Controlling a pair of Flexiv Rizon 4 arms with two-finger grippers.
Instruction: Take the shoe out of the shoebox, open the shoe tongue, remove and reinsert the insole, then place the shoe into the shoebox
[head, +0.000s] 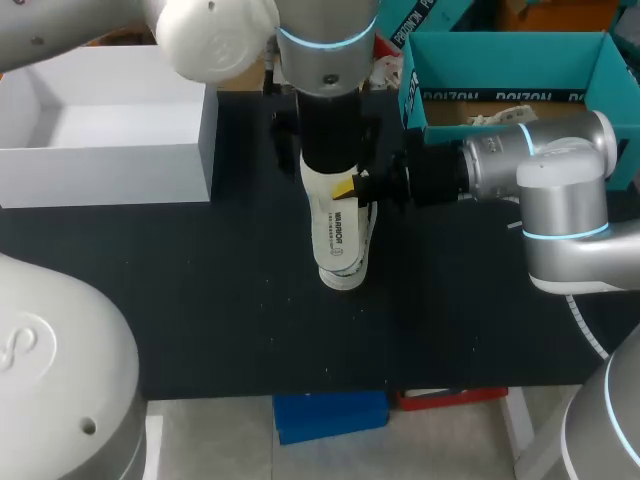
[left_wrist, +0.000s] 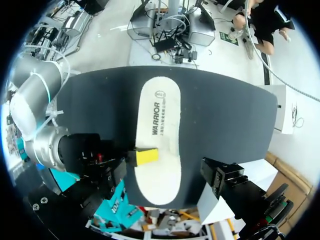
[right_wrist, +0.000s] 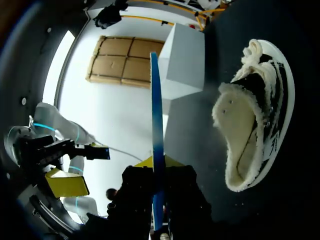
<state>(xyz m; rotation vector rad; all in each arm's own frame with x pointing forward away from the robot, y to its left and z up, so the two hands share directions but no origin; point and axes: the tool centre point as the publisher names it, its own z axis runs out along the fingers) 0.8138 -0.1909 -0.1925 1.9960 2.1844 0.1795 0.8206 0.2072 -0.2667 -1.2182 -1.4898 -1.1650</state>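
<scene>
The left arm (head: 325, 110) hangs down at the frame's upper middle. Below it, a white insole (head: 333, 225) with dark print overlaps a black-and-white shoe (head: 347, 272) on the black table (head: 200, 300). The right arm (head: 540, 170) enters from the right, and the right gripper (head: 352, 188) meets the insole's edge with one yellow tip showing. A white box (head: 110, 160) sits upper left, a teal shoebox (head: 500, 50) upper right.

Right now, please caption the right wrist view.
Right gripper pinches the insole edge-on; the shoe lies on the table ahead.

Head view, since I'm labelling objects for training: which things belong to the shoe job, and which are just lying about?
Job: shoe, insole, teal shoebox, right gripper holding the insole.
Lying about: white box.
</scene>
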